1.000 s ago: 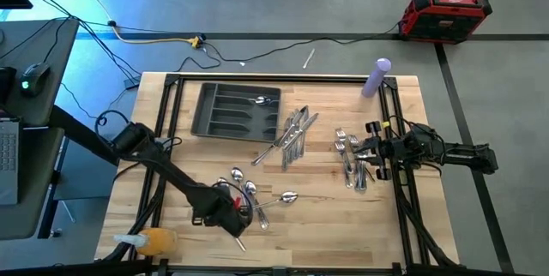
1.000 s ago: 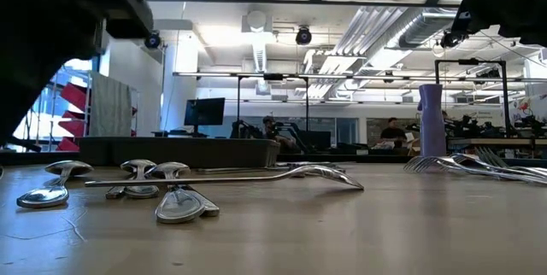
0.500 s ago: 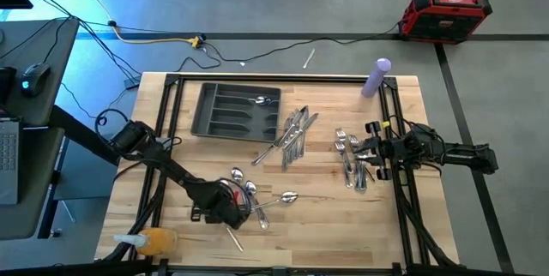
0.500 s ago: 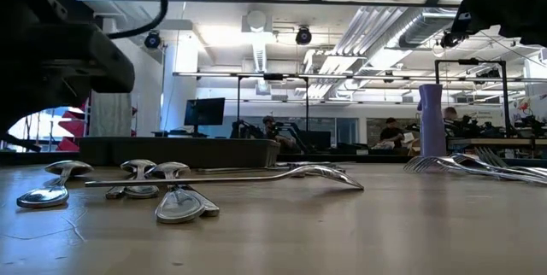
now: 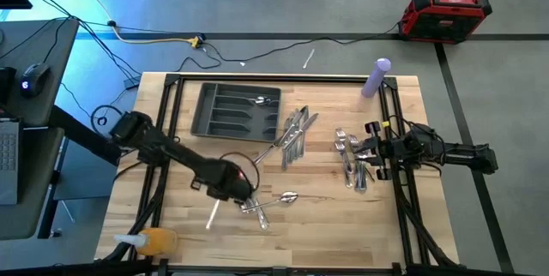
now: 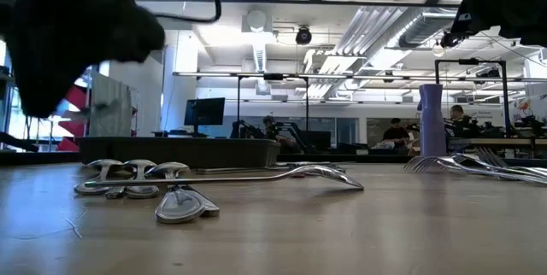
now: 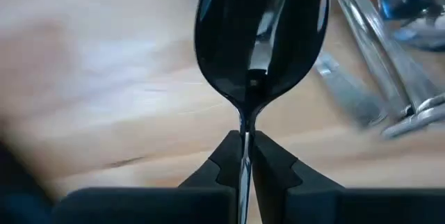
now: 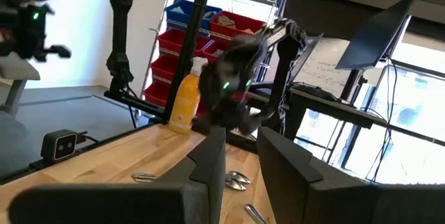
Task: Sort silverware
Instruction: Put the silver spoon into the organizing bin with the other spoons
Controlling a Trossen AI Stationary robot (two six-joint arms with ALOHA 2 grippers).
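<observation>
My left gripper (image 5: 233, 190) hangs over the near-left of the table, shut on a shiny spoon (image 7: 261, 36) that is off the wood. Just to its right, a few more spoons (image 5: 257, 206) lie flat on the table. The dark grey tray (image 5: 225, 115) sits at the far left with one spoon (image 5: 262, 100) in a compartment. A heap of knives (image 5: 294, 132) lies right of the tray, and forks (image 5: 352, 160) lie at the right. My right gripper (image 5: 371, 150) rests by the forks, fingers slightly apart (image 8: 240, 161), with nothing between them. My left gripper pinches the spoon's thin neck (image 7: 245, 123), just behind the bowl, between its two fingertips (image 7: 226, 158). The fingers come from above, pointing down. The spoon is lifted clear of the table, its bowl beyond the fingertips and its handle (image 5: 211, 216) sticking out toward the near edge.
A purple cylinder (image 5: 377, 77) stands at the far right corner. An orange bottle (image 5: 154, 242) lies at the near left edge. Bare wood lies between the spoons and the forks.
My left gripper has shut on the spoon's neck, lifted it off the table and carried it toward the far edge, rolling its wrist as it went. In the low view, the leftmost spoon has gone from the wood.
</observation>
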